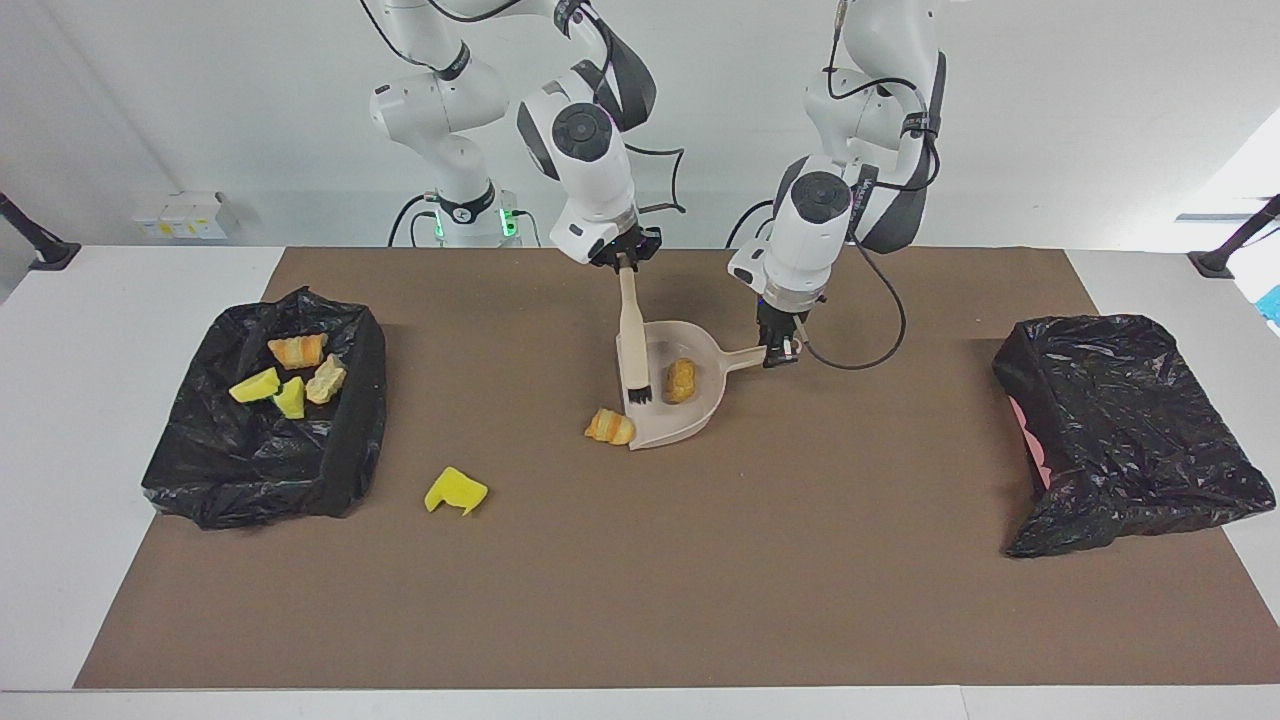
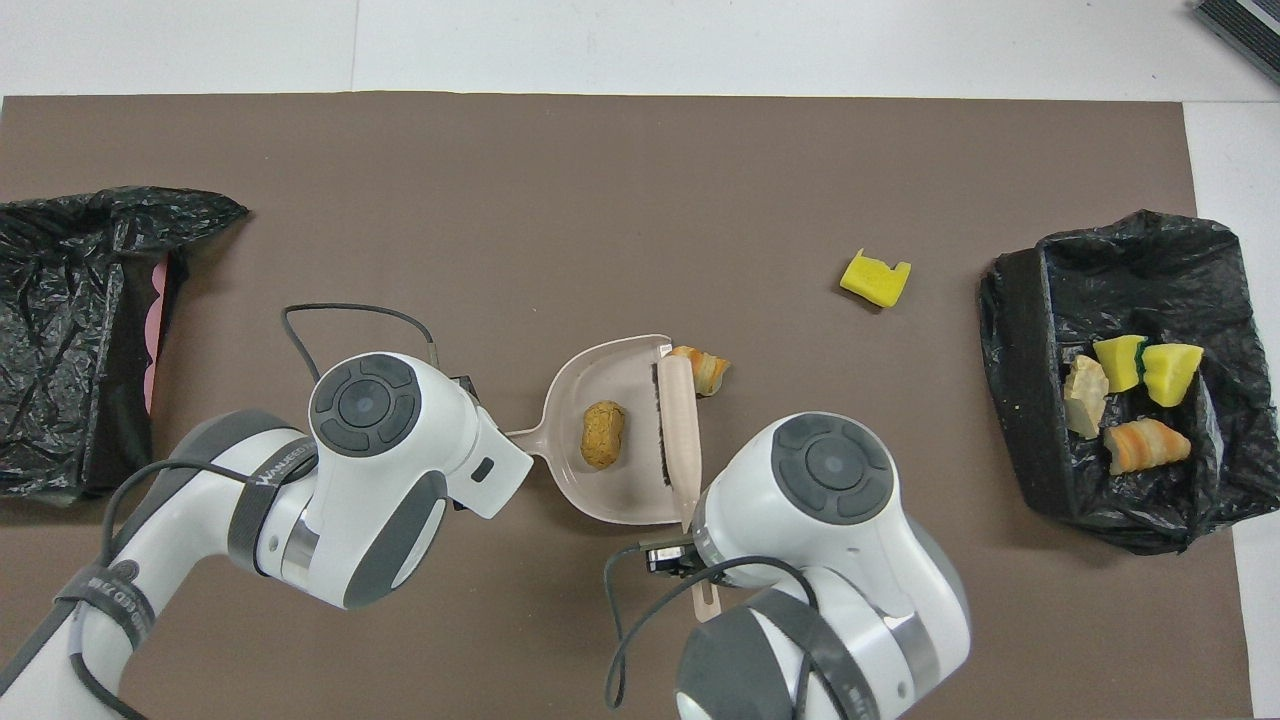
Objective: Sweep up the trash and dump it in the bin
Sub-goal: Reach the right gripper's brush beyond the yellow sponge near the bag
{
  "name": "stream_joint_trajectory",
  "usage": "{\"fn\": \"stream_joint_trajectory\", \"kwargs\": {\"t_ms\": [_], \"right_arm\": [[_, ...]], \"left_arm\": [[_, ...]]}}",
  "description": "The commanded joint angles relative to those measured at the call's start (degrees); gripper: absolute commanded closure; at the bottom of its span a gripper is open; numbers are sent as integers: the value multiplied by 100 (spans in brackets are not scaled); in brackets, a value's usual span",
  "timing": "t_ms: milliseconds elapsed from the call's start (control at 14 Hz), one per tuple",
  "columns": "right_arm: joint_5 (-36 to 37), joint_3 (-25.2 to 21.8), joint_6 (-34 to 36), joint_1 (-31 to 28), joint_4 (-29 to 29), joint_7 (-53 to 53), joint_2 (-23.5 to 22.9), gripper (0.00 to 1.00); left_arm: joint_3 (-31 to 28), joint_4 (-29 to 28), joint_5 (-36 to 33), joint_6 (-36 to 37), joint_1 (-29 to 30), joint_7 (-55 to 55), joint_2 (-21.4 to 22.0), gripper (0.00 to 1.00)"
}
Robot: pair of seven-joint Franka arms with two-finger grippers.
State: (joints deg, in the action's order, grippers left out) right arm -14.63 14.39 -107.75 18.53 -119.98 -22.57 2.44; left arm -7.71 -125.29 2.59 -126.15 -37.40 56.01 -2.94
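On my screen, the bin [image 1: 262, 420] at nine o'clock holds four scraps. A yellow wedge [image 1: 455, 492] lies on the mat [image 1: 700, 580]. My right gripper [image 1: 625, 252] clamps the brush [image 1: 633, 340]; a croissant [image 1: 610, 426] touches the dustpan [image 1: 690, 425] lip, a roll [image 1: 681, 380] inside. My left gripper [image 1: 780, 345] clenches its handle. A bag [image 1: 1125, 430] sits at three o'clock.

white jointed arms, grey round caps, black cables

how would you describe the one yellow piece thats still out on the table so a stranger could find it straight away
Start at the open black-lined bin at the right arm's end of the table, which already holds four pieces. Just outside it, toward the dustpan, a yellow spongy chunk lies alone on the brown mat. It is the only yellow piece outside the bin; the striped roll by the dustpan is orange.
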Motion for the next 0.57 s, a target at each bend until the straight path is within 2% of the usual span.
{"fn": "stream_joint_trajectory", "kwargs": {"t_ms": [0,143,286,429,500], "right_arm": [[695,38,176,-463,544,331,-454,100],[1162,38,176,-981,729,725,-665,100],[1871,38,158,-1560,826,1234,-823,100],[2654,38,246,-1834,1141,1334,-1130,100],[2693,38,220,-2027,1239,1282,-1236,100]], "left_arm": [[15,-101,75,-129,5,-405,83,100],[15,83,83,-129,-30,-599,-22,100],[24,328,75,-50,-214,-1561,-110,100],[15,522,75,12,-259,-1725,-233,100],[15,566,66,3,-241,-1725,-251,100]]}}
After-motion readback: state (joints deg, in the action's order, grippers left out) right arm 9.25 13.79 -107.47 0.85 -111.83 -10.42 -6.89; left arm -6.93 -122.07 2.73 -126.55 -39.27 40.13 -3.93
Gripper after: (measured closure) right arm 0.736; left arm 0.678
